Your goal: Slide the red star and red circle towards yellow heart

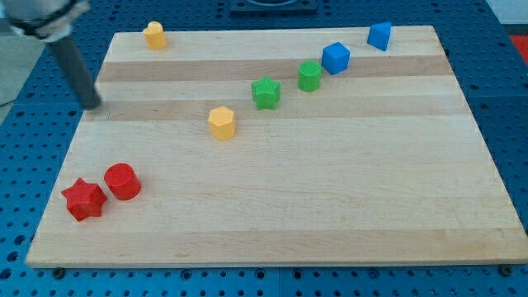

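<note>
Pincer there is none on this rig; my arm ends in a dark rod, so spreading or pinching does not apply, and my tip (91, 105) rests at the wooden board's (330, 190) left edge, touching no block; it stands well above the two red blocks and well to the view's left of the yellow ones; going from the view's left, the red star (83, 199) lies near the board's bottom-left corner, with the red circle (122, 181) just beside it on its right and slightly higher, the two close enough that I cannot tell whether they touch; next comes a yellow block (154, 35) at the top edge of the board, up and to the right of my tip, its shape too small for me to make out; then another yellow block (222, 122) near the middle of the board, well apart from the red pair, and I cannot say from here which of the two is the heart; further right a diagonal line climbs toward the view's top right: a green star-like block (266, 92), a green rounded block (309, 76), a blue block (336, 58) near it, and last a second blue block (379, 35) close to the top edge
</note>
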